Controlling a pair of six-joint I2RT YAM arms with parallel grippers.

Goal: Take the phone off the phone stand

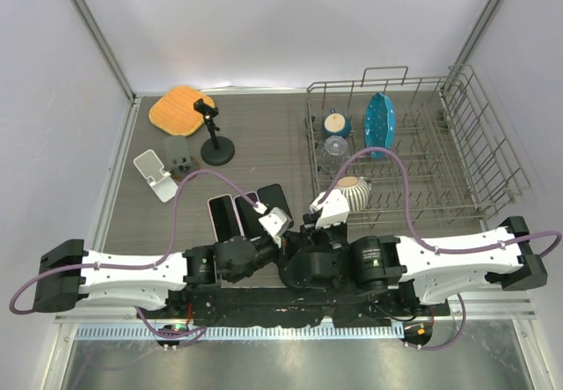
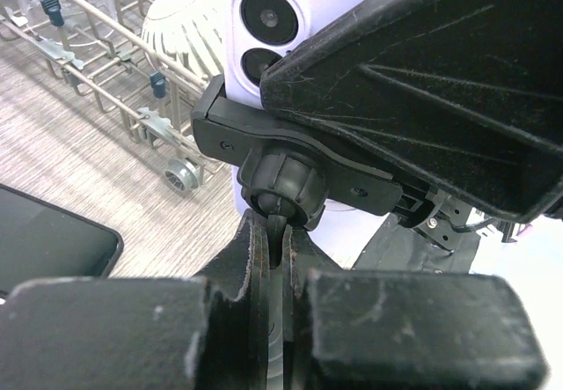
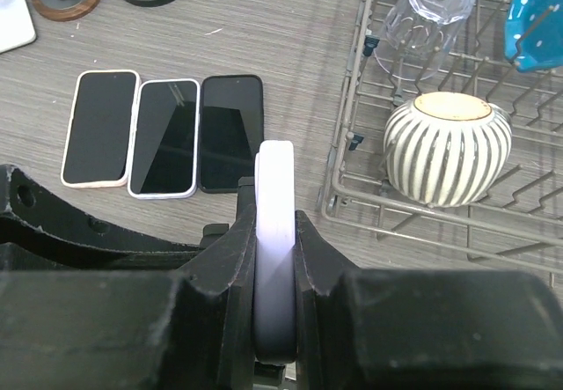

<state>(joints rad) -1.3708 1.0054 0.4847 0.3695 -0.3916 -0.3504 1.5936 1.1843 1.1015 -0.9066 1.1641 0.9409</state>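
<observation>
A lavender-white phone [image 2: 290, 3] with two camera lenses sits in the black clamp of a phone stand [image 2: 290, 148] with a ball joint. My left gripper [image 2: 280, 231] is shut on the stand's thin stem just under the ball. My right gripper [image 3: 276, 223] is shut on the phone's edge [image 3: 275, 183], one finger on each face. Its black finger [image 2: 440, 73] covers much of the phone in the left wrist view. In the top view both grippers, left [image 1: 283, 228] and right [image 1: 315, 221], meet above the near middle of the table, hiding phone and stand.
Three phones [image 1: 249, 214] lie side by side on the table and show in the right wrist view [image 3: 164, 136]. A dish rack [image 1: 457, 170] at the right holds a striped bowl [image 3: 449, 148], a glass [image 3: 428, 3] and a blue dish [image 1: 380, 119]. A black stand [image 1: 215, 139], white stand [image 1: 156, 174] and orange cloth [image 1: 180, 110] are at the back left.
</observation>
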